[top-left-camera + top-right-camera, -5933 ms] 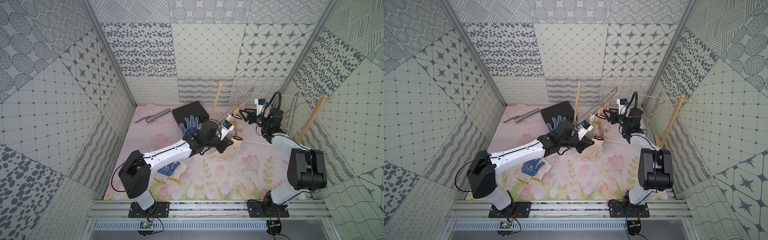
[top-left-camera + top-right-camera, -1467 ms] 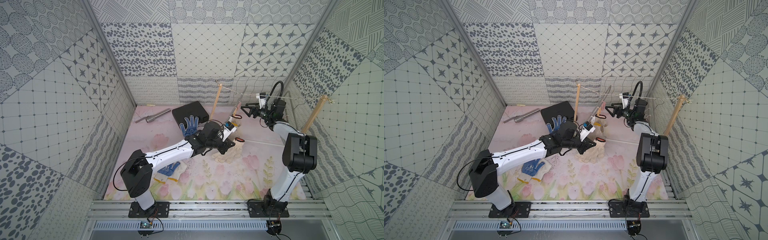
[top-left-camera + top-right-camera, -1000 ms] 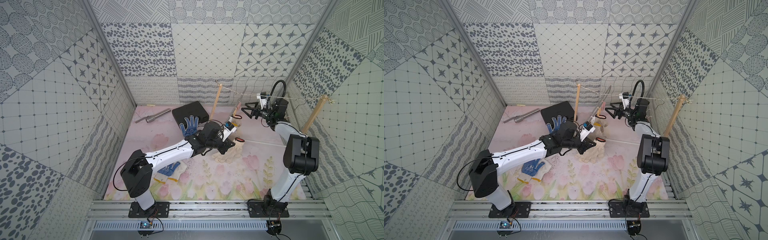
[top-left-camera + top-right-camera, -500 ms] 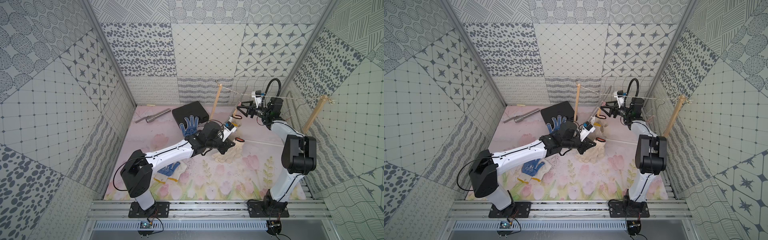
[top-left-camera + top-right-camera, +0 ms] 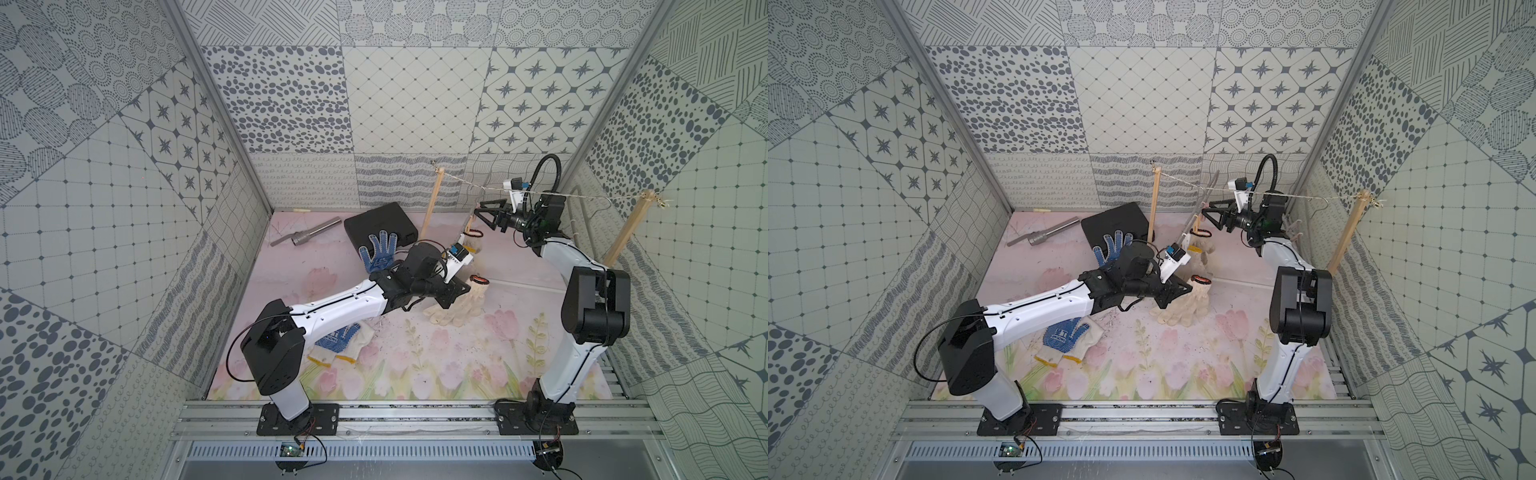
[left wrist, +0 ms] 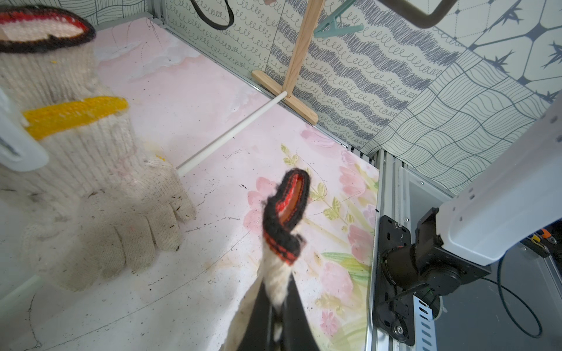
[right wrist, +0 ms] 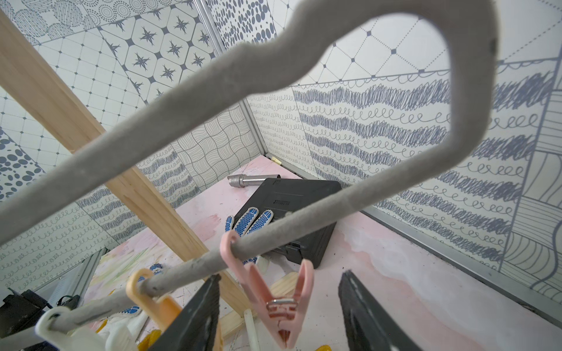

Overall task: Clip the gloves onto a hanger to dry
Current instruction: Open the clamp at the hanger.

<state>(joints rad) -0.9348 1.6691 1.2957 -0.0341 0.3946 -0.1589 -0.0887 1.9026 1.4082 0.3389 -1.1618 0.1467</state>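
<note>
Left wrist view: left hand (image 6: 278, 291) clenched on cream glove (image 6: 287, 212) just below its red-black cuff. Right hand (image 7: 281, 275) released, jaws either side of pink peg (image 7: 273, 297) on grey hanger (image 7: 182, 115), not touching it. Hanger hangs at 1 o'clock of surface (image 5: 457, 365). Blue-dotted glove (image 5: 380, 251) at 11 o'clock, second blue-dotted glove (image 5: 338, 336) at 7 o'clock.

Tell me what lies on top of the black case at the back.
A blue-dotted glove rests with its fingers over the front edge of the black case. Its cuff is hidden behind the left arm.
</note>
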